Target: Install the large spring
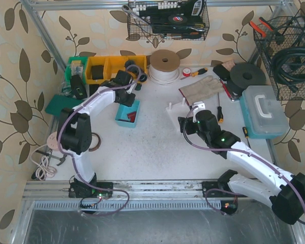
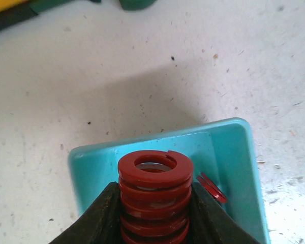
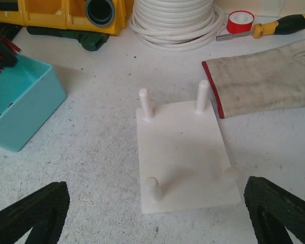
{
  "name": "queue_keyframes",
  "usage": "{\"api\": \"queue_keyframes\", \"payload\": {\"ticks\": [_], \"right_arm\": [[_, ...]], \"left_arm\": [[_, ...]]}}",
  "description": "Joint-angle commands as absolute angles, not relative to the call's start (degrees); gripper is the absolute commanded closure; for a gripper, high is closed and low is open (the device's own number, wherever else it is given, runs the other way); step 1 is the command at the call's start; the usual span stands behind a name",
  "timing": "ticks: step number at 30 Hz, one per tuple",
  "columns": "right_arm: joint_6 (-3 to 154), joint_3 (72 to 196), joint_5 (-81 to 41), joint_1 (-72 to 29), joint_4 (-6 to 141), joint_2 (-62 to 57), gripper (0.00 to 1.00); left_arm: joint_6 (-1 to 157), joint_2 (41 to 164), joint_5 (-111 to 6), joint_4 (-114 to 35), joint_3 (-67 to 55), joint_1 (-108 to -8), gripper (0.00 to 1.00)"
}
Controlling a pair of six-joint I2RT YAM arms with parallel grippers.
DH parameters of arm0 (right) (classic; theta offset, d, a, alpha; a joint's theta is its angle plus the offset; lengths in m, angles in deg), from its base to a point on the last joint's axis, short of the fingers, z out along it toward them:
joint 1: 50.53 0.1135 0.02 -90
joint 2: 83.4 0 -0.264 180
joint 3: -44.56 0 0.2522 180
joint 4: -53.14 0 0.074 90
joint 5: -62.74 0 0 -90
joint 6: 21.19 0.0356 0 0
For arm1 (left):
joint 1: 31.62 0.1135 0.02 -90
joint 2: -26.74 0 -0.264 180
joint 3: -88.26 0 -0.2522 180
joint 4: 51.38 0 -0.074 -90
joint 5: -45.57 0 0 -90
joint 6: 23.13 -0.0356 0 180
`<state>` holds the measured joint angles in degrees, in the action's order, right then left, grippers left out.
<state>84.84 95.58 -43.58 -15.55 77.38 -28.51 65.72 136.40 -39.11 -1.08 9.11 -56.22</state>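
Note:
My left gripper (image 2: 155,206) is shut on a large red coil spring (image 2: 155,175), held upright just above the far end of a teal bin (image 2: 229,152). A smaller red spring (image 2: 211,187) lies inside the bin. In the top view this gripper (image 1: 128,90) sits over the bin's (image 1: 123,113) far end. My right gripper (image 3: 155,216) is open wide and empty, hovering over the near edge of a white base plate (image 3: 183,147). The plate has four upright pegs (image 3: 146,103) and no spring on any of them. In the top view the plate (image 1: 179,108) lies just ahead of the right gripper (image 1: 192,114).
A work glove (image 3: 264,76) lies right of the plate. A white cable coil (image 3: 173,20), red tape (image 3: 240,21), a screwdriver (image 3: 264,28) and yellow bins (image 3: 56,12) stand behind. A teal case (image 1: 264,112) sits at the right edge.

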Motion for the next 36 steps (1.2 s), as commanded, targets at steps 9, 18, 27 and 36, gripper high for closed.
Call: {"api": "queue_keyframes", "payload": {"ticks": [9, 18, 27, 36], "right_arm": [[86.4, 102.1, -43.5, -16.1, 85.9, -26.6, 0.08], [90.6, 108.3, -29.6, -17.3, 97.1, -27.0, 0.16], [89.0, 110.8, -13.2, -17.2, 98.7, -26.8, 0.34], [89.9, 114.4, -9.0, -13.9, 102.1, -25.3, 0.42]], "left_arm": [[64.9, 110.2, -46.4, -27.3, -12.3, -60.7, 0.95], [58.4, 97.7, -50.1, -50.1, -33.2, -70.2, 0.97], [51.1, 92.5, -48.3, -64.5, -45.7, -80.7, 0.99], [47.6, 93.6, -51.2, -75.1, -52.6, -85.9, 0.99]]}}
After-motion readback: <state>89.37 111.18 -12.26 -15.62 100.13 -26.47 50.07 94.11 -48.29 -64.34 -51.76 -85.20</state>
